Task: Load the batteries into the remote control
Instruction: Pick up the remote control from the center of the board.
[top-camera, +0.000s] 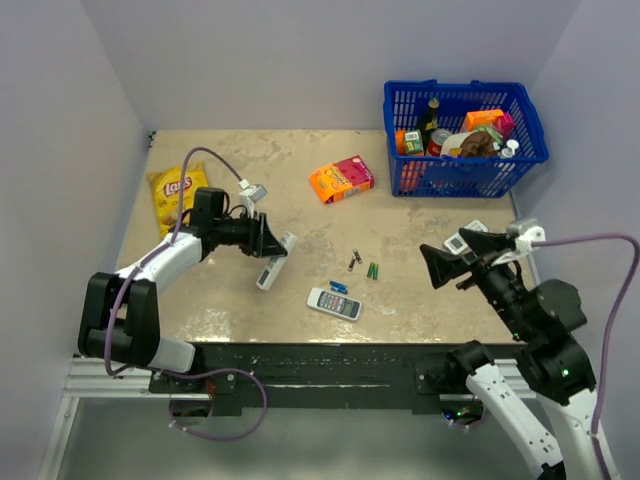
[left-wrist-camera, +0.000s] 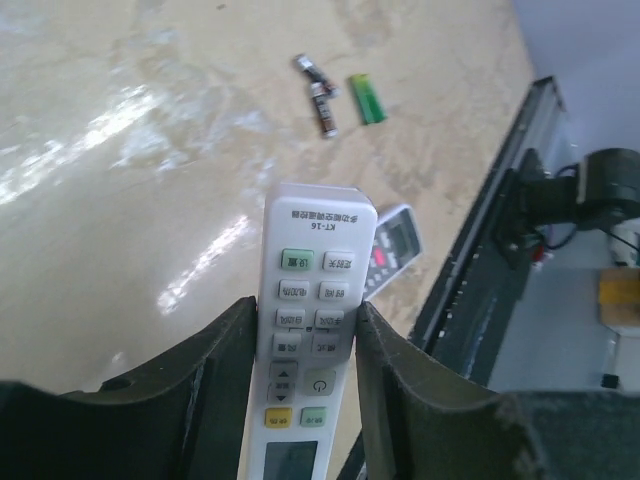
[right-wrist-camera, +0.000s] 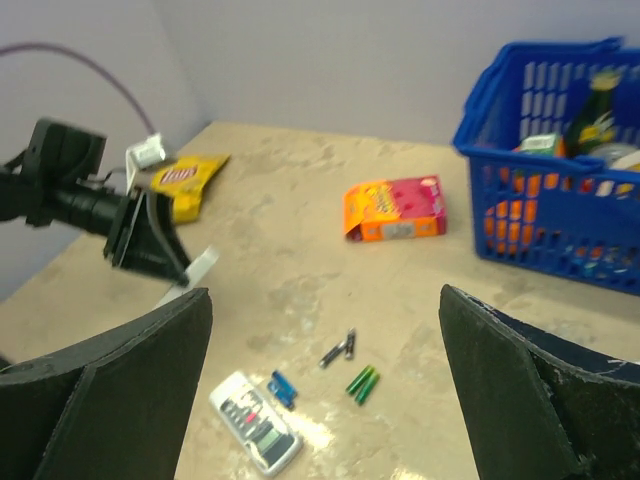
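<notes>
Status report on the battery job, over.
Left fingers closed on the white remote, right fingers open and empty. Dark batteries loose on the table beside the green pair. Grey remote nearby.

The tabletop (top-camera: 420, 230) is being shown as mottled beige. The batteries (left-wrist-camera: 323, 110) are being seen dark grey, the basket (top-camera: 455, 178) blue.

White-and-black left arm (top-camera: 165, 262) and right arm (top-camera: 550, 340), lilac cables (top-camera: 590, 238), black wedge-shaped tool fingers (right-wrist-camera: 110, 390).

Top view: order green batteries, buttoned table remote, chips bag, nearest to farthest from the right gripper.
From the right gripper:
1. green batteries, mid-table, just left.
2. grey-white remote, near edge, farther left.
3. chips bag, far left.
</notes>
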